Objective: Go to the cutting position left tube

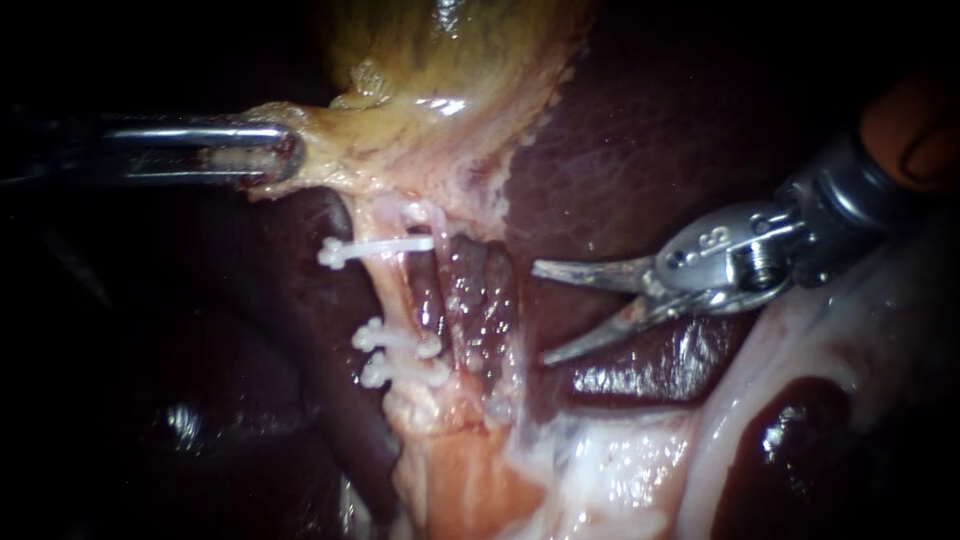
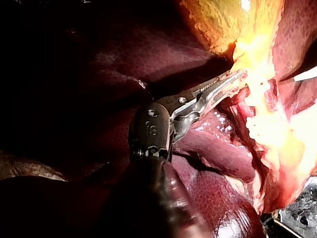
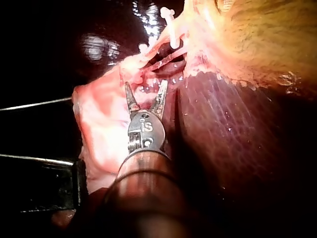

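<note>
A pale tube (image 1: 397,292) runs down from the gallbladder (image 1: 420,90) and carries three white clips: one high (image 1: 375,248) and two close together lower down (image 1: 395,338) (image 1: 402,372). My left instrument (image 1: 272,156) is shut on the gallbladder's neck and holds it stretched to the left; its toothed jaws (image 2: 223,85) bite the yellow tissue. My right instrument (image 1: 541,312) hangs over the liver to the right of the tube, apart from it, with its two slim jaws open toward the gap between the clips. In the right wrist view its jaws (image 3: 146,89) stand spread just short of the clips (image 3: 171,29).
Dark liver (image 1: 640,130) lies behind and right of the tube. Pale pink tissue (image 1: 620,470) spreads below it and to the lower right. A reddish strand (image 1: 432,300) runs beside the clipped tube. Thin metal rods (image 3: 34,104) cross beside the right instrument.
</note>
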`<state>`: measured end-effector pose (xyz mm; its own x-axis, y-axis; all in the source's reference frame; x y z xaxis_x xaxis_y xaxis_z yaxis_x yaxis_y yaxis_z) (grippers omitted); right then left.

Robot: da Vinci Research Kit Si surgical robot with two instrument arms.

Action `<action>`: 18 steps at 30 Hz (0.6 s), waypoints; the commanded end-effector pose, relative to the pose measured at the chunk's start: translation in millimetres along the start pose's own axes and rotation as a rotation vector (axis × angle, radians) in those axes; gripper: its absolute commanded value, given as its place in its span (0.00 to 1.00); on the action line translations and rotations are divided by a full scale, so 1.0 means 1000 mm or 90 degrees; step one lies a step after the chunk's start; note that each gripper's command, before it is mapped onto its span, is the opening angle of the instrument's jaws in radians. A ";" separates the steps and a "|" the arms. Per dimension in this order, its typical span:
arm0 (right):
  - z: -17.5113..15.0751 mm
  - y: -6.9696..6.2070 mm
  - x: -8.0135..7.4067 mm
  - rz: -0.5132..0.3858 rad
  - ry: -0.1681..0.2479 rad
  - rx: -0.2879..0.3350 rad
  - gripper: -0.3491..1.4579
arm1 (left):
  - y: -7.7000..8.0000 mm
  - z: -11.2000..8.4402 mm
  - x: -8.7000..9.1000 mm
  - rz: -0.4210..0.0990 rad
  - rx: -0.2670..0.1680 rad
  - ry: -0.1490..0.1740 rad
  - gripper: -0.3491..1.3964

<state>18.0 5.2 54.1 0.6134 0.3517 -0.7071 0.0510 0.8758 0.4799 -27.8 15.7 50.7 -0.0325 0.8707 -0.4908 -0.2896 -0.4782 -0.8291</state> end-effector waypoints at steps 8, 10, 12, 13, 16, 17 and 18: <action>0.0032 -0.0002 0.0019 0.038 0.029 0.038 0.98 | 0.0003 0.0001 0.0000 0.000 0.001 0.001 0.00; 0.0038 -0.0001 0.0020 0.042 0.035 0.045 0.98 | 0.0003 0.0001 0.0000 0.000 0.001 0.001 0.00; 0.0047 0.0001 0.0020 0.046 0.034 0.052 0.98 | 0.0003 0.0001 0.0000 0.000 0.001 0.001 0.00; 0.0050 0.0001 0.0019 0.047 0.034 0.054 0.98 | 0.0003 0.0001 0.0000 0.000 0.001 0.001 0.00; 0.0062 0.0004 0.0013 0.063 0.032 0.058 0.98 | 0.0003 0.0002 0.0000 0.000 0.001 0.001 0.00; 0.0066 0.0006 0.0009 0.066 0.032 0.057 0.98 | 0.0003 0.0002 0.0000 0.000 0.001 0.001 0.00; 0.0070 0.0007 0.0006 0.065 0.031 0.056 0.98 | 0.0003 0.0002 0.0000 0.000 0.001 0.001 0.00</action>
<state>24.0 3.6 58.0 0.5783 0.4557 -0.6767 0.0599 0.8035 0.5923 -28.0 15.6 50.4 -0.0310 0.8704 -0.4913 -0.2910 -0.4781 -0.8287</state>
